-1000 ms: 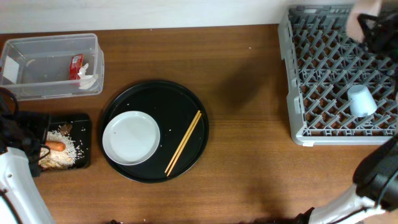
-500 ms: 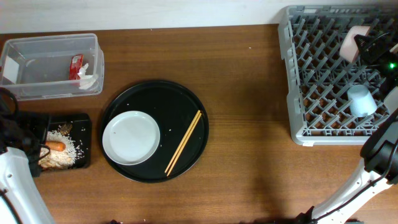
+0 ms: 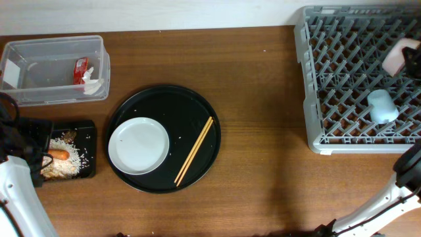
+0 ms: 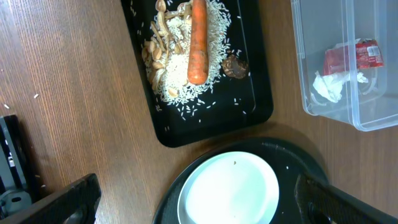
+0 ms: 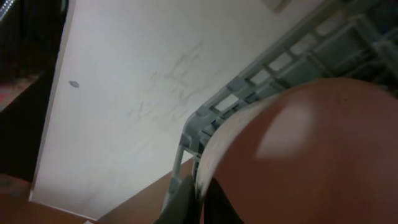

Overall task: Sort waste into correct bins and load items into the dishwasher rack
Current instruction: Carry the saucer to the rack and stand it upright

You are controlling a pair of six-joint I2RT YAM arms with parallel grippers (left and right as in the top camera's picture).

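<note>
My right gripper [image 3: 408, 62] is shut on the rim of the small pale-pink round dish [image 3: 395, 59] and holds it over the right side of the grey dishwasher rack [image 3: 316, 79]. In the right wrist view the dish [image 5: 311, 155] shows a reddish inside, with my fingers [image 5: 200, 193] pinching its edge. The pale-blue cup [image 3: 382, 106] lies in the rack. The white plate [image 3: 138, 145] rests on the round black tray [image 3: 197, 105]. My left gripper [image 4: 199, 208] is open to the left of the plate [image 4: 230, 190]. The carrot [image 4: 198, 43], rice [image 4: 180, 87] and brown lump [image 4: 235, 65] lie in the shallow black tray [image 4: 205, 124]. The red sachet [image 4: 351, 57] and tissue [image 4: 329, 84] lie in the clear tub [image 4: 323, 112].
A pair of wooden chopsticks [image 3: 194, 150] lies on the round tray, right of the plate. The clear tub [image 3: 52, 49] stands at the back left, the shallow black tray [image 3: 89, 148] in front of it. The left arm stays at the table's left edge.
My right gripper has carried the dish from the rack's back right corner toward the front, over the rack. The left arm and all else are still.
</note>
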